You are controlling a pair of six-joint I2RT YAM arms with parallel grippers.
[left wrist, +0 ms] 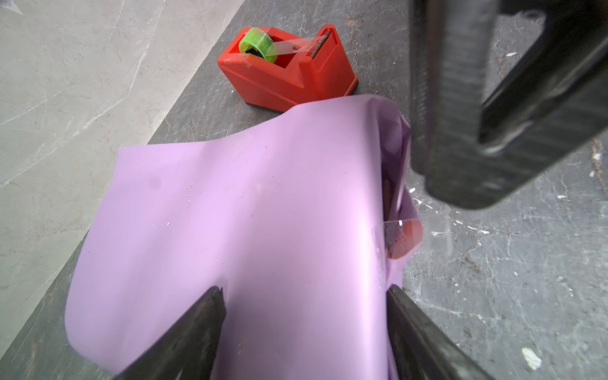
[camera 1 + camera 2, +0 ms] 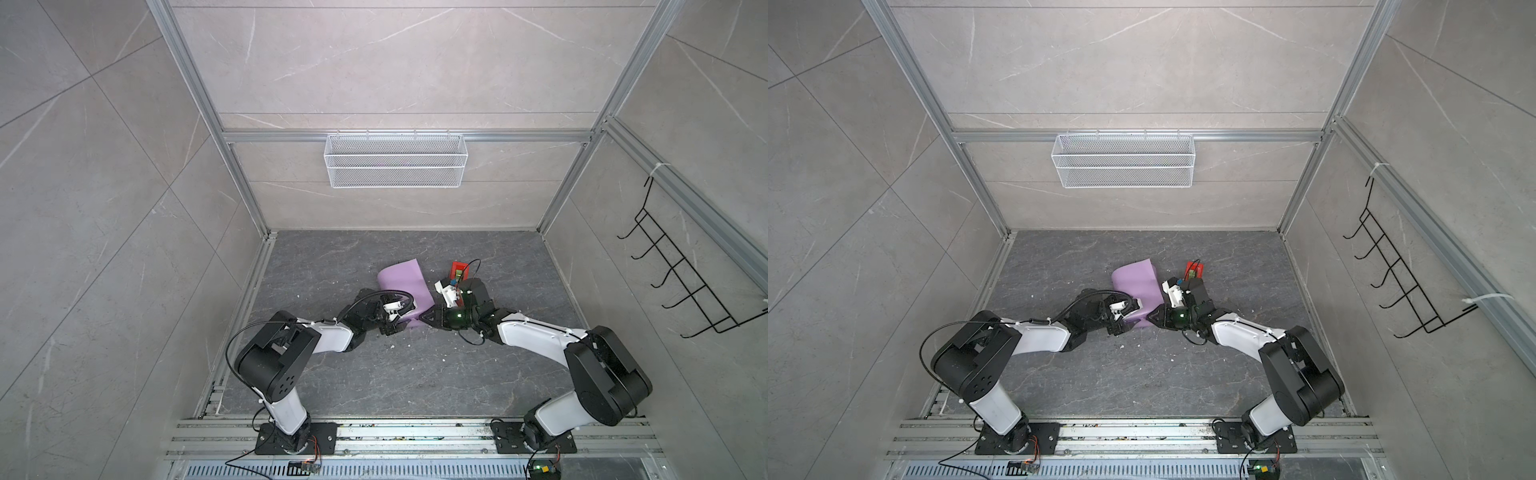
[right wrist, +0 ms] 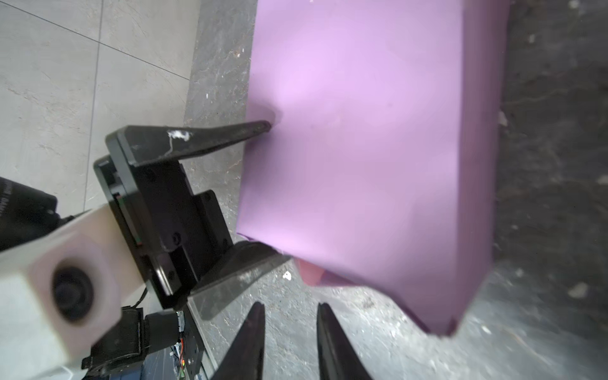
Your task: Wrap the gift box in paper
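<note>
The paper (image 2: 401, 282) (image 2: 1136, 280) lies lilac side out, draped and folded over a low boxy shape in the middle of the table. The gift box itself is hidden under it. My left gripper (image 1: 304, 292) (image 2: 395, 326) straddles the near end of the wrapped bundle, with one fingertip (image 3: 263, 126) denting the paper and the other against the opposite edge. The pink inner side (image 3: 309, 273) shows at an open end fold, where a clear tape strip (image 1: 434, 233) sticks out. My right gripper (image 3: 290, 307) (image 2: 424, 322) hovers beside that end, slightly open, with bare table between its fingers.
A red tape dispenser (image 1: 286, 72) (image 2: 459, 270) with a green roll stands just to the right of the paper, close to the right wrist. A white wire basket (image 2: 395, 160) hangs on the back wall and a black hook rack (image 2: 681, 274) on the right wall. White crumbs dot the dark table (image 2: 374, 374).
</note>
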